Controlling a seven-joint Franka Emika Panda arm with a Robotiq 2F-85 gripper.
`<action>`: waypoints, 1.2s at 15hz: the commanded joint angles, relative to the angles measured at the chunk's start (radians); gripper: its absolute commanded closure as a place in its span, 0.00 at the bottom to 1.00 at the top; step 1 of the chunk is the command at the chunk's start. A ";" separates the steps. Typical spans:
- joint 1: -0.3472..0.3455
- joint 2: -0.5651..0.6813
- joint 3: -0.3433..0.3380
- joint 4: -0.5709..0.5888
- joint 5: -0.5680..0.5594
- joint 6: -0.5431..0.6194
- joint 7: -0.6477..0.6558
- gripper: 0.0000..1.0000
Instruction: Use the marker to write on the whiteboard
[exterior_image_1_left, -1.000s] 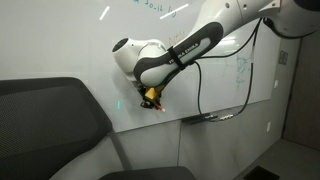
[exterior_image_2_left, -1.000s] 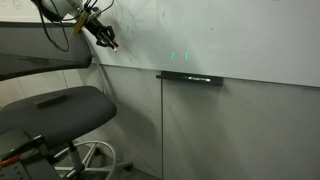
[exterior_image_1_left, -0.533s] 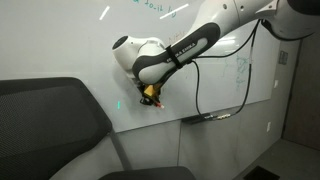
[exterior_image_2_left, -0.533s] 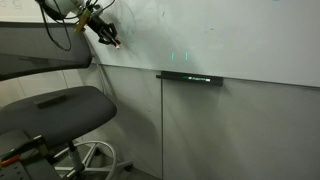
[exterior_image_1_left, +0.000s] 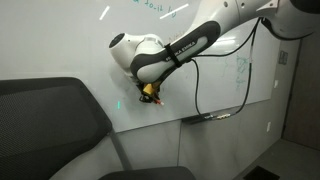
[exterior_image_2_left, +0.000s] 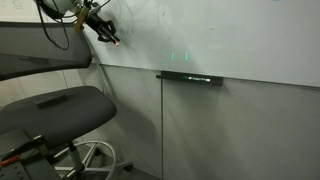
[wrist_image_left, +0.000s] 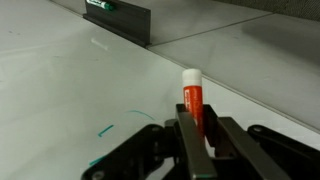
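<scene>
The marker (wrist_image_left: 192, 100) is an orange-red stick with a pale tip, clamped between my gripper's (wrist_image_left: 198, 140) dark fingers. In the wrist view its tip points at the glossy white whiteboard (wrist_image_left: 60, 80), close to or touching it; I cannot tell which. A faint green stroke (wrist_image_left: 125, 120) lies on the board beside it. In an exterior view the gripper (exterior_image_1_left: 150, 96) hangs from the white arm against the whiteboard (exterior_image_1_left: 60, 40), with the marker's reddish end (exterior_image_1_left: 156, 104) at the board's lower part. In an exterior view the gripper (exterior_image_2_left: 105, 32) reaches toward the whiteboard (exterior_image_2_left: 230, 35).
A long dark bar-shaped item (exterior_image_2_left: 190, 77) sits on the board's lower ledge and also shows in the wrist view (wrist_image_left: 115, 15). A dark grey chair (exterior_image_1_left: 50, 125) stands close in front; its seat (exterior_image_2_left: 65, 105) shows below the arm. A black cable (exterior_image_1_left: 200, 90) hangs from the arm.
The gripper with the marker has shifted slightly upward along the board. Nothing else moved.
</scene>
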 joint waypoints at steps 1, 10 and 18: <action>0.023 -0.012 0.000 0.015 -0.065 -0.030 -0.008 0.95; 0.034 -0.037 0.022 -0.016 -0.150 -0.052 -0.008 0.95; -0.014 -0.150 0.052 -0.180 -0.106 -0.044 0.006 0.95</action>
